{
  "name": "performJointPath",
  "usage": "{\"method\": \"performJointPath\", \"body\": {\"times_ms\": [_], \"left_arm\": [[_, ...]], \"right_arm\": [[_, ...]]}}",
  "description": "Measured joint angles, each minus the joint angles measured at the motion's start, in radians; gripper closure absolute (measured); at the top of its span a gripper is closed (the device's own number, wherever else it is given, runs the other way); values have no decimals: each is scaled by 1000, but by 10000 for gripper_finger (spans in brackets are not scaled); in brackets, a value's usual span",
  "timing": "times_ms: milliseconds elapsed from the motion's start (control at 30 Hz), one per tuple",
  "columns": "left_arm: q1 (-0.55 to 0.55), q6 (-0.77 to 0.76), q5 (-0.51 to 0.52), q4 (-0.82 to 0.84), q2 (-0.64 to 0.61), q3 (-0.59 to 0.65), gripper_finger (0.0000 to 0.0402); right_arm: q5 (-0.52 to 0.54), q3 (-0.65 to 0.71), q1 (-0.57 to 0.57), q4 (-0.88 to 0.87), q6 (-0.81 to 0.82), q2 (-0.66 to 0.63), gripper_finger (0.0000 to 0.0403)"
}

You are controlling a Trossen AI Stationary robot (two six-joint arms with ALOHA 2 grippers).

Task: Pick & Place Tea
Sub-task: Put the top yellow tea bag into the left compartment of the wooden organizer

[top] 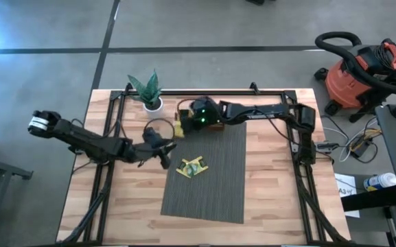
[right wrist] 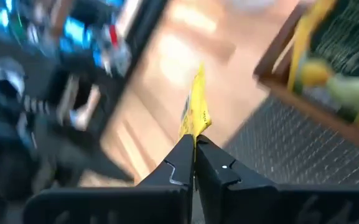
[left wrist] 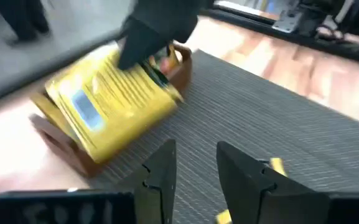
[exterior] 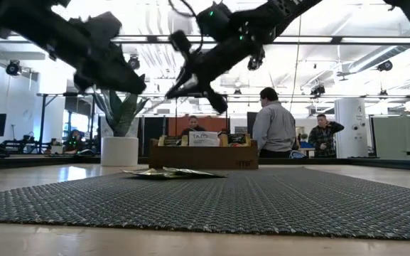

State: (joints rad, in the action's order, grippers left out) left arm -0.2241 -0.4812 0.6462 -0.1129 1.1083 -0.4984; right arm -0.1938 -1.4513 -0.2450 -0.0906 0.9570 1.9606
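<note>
Left pincer point(top: 165, 156) hangs part-open and empty at the grey mat's point(top: 218, 185) left edge; loose tea sachets point(top: 192, 167) lie on the mat; right pincer point(right wrist: 193, 144) pinches a yellow sachet point(right wrist: 195, 112) beside the wooden tray point(left wrist: 73, 146)

Bright overhead light; wrist views blurred.

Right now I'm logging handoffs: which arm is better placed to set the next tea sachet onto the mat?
The right. Its gripper is already shut on a yellow sachet, lifted by the wooden tray at the mat's edge. The left gripper hangs open and empty beside the mat.
</note>
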Motion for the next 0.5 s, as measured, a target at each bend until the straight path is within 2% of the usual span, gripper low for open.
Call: {"method": "performJointPath", "body": {"times_ms": [133,267,500], "left_arm": [[-94,68,236,129,22,-54,291],[-118,157,457,199,77,-126,291],[-105,354,494,200,163,-218,291]], "right_arm": [[48,-1,-10,3,76,-55,394],[43,-1,-11,-2,128,-69,394],[39,-1,-9,3,208,-69,394]]}}
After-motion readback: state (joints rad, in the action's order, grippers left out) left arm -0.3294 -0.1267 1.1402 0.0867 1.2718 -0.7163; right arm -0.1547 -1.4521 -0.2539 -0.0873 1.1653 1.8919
